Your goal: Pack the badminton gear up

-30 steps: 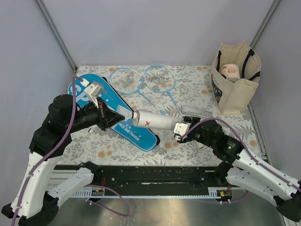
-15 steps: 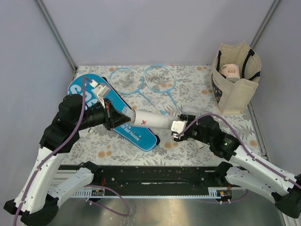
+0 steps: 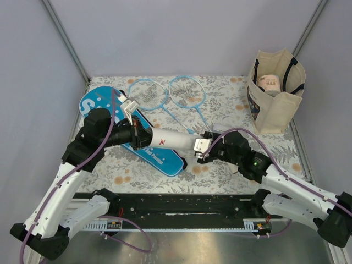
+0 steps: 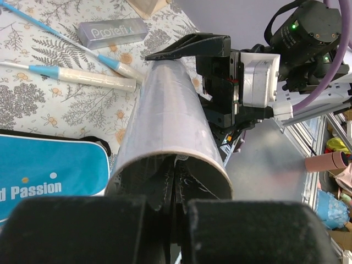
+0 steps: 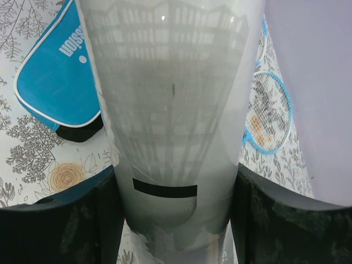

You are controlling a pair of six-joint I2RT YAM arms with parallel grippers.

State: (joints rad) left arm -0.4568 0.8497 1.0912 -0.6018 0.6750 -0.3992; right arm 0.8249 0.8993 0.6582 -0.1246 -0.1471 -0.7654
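My right gripper (image 3: 200,147) clamps the white tube (image 3: 173,141) at its 3 o'clock end, jaws spread wide around it. The tube hangs over the blue cover (image 3: 162,160) with its long axis running 9 to 3. Its open mouth faces 9 o'clock, where my left gripper (image 3: 144,137) sits pinched tight.

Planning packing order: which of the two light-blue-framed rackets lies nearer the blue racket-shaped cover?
The left-hand racket in the top view, its head beside the blue cover; the other racket lies farther right, toward the beige cloth tote.
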